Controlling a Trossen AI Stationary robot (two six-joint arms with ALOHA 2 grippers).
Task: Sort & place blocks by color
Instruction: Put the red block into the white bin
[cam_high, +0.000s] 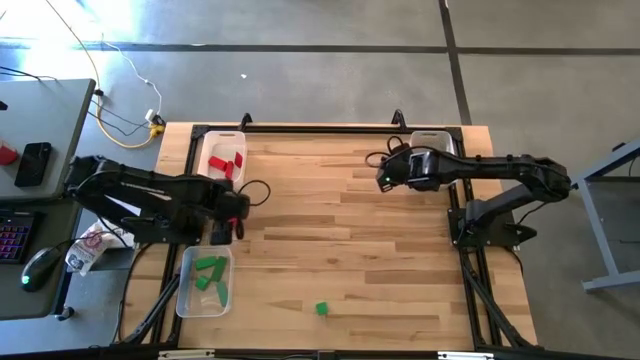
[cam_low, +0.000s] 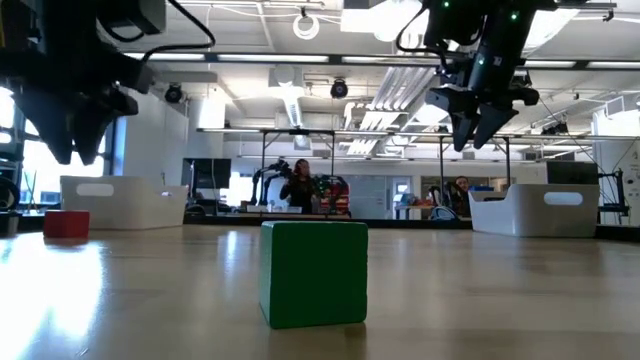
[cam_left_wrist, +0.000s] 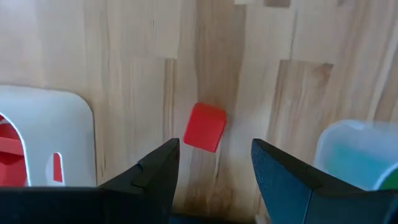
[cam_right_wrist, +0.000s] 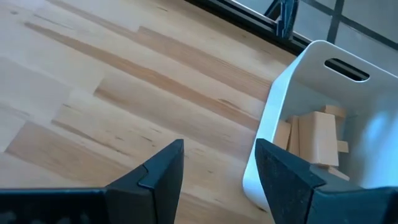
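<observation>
Scene: wooden butcher-block table (cam_high: 340, 230) seen from above, 1 dark arm on each side.
Left gripper (cam_left_wrist: 214, 163): at 9 o'clock on the table, between 2 trays; jaws wide, holding nothing, hanging over a small red wooden cube (cam_left_wrist: 204, 127).
Red cube: loose on bare wood, between the white tray of red blocks (cam_high: 222, 158) at 10 o'clock and the clear tray of green blocks (cam_high: 206, 282) at 8 o'clock.
Right gripper (cam_right_wrist: 219, 163): at 1 o'clock, jaws wide and empty, beside the white tray of plain wood blocks (cam_right_wrist: 320, 134).
Green cube (cam_high: 321, 309): alone at 6 o'clock, near the front edge.
Handling: the cubes look light, stiff and smooth-painted, probably a little slippery.
Hold: best pinched across 2 flat opposite faces; the red cube sits turned relative to the jaws, so they may need squaring.
</observation>
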